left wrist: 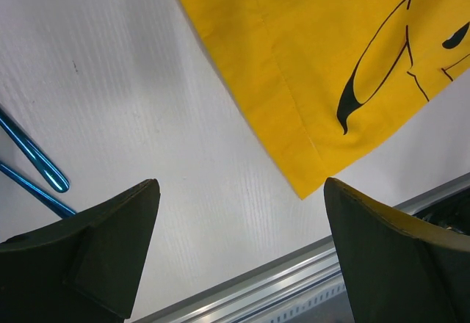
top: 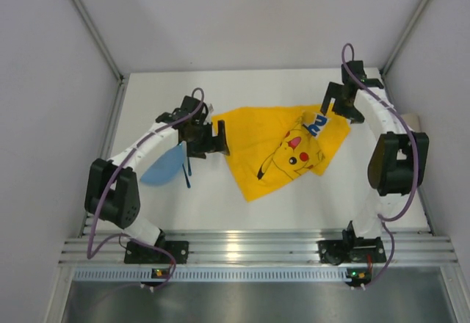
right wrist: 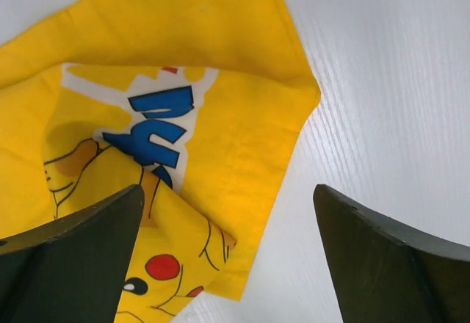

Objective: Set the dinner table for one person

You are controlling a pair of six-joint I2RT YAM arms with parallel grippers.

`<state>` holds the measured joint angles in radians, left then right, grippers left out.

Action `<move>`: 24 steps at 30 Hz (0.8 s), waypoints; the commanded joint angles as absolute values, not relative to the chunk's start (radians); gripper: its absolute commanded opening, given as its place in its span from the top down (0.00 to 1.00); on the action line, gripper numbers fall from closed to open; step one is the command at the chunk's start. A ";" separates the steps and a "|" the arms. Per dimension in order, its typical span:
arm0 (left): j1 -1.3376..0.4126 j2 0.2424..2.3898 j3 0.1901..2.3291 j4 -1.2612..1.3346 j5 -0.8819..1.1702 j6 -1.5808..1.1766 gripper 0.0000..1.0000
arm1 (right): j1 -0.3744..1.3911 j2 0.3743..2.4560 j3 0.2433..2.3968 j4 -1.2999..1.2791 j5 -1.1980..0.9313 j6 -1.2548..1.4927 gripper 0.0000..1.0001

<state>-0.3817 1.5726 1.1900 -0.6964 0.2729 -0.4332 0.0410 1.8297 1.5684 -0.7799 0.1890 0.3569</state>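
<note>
At the left side a blue plate (top: 161, 167) lies on the table (top: 220, 198), partly under the left arm. Just beside it are two thin blue utensils (left wrist: 33, 158); I cannot tell which kind they are. The left gripper (left wrist: 241, 191) hangs over bare table at the left edge of the mat (top: 272, 139). Its fingers are wide apart and hold nothing. In its wrist view the near corner of the mat is between the fingers but further ahead, not under them.

The mat is in the middle of the table, turned at an angle to the table edges. Its left part looks flat. On the right part a flap (right wrist: 183, 257) is folded over the print, so the mat is not fully spread. The right gripper (right wrist: 228, 191) is above this right corner, also spread open and empty.

I judge that the step in hand is to lay the mat flat and straight before the plate goes on it. To do it well, the right gripper should take only the top layer of the flap, near its free edge, and pull it outward and low. If it pinches both layers, the whole mat will probably slide. The left gripper can press or hold the left edge to keep the cloth in place. After that the mat needs turning to sit square with the table.
</note>
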 commanded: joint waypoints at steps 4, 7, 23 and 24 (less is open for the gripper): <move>-0.434 1.640 1.259 -0.627 0.308 -0.468 0.01 | 0.043 1.771 1.447 -0.887 0.127 0.380 0.00; -0.478 1.692 1.281 -0.603 0.321 -0.489 0.01 | 0.038 1.695 1.292 -0.841 0.080 0.409 0.00; -0.529 1.844 1.236 -0.538 0.312 -0.472 0.01 | 0.038 1.723 0.999 -0.560 -0.118 0.508 0.02; -0.529 1.853 1.238 -0.545 0.310 -0.486 0.01 | 0.040 1.735 1.002 -0.555 -0.118 0.506 0.03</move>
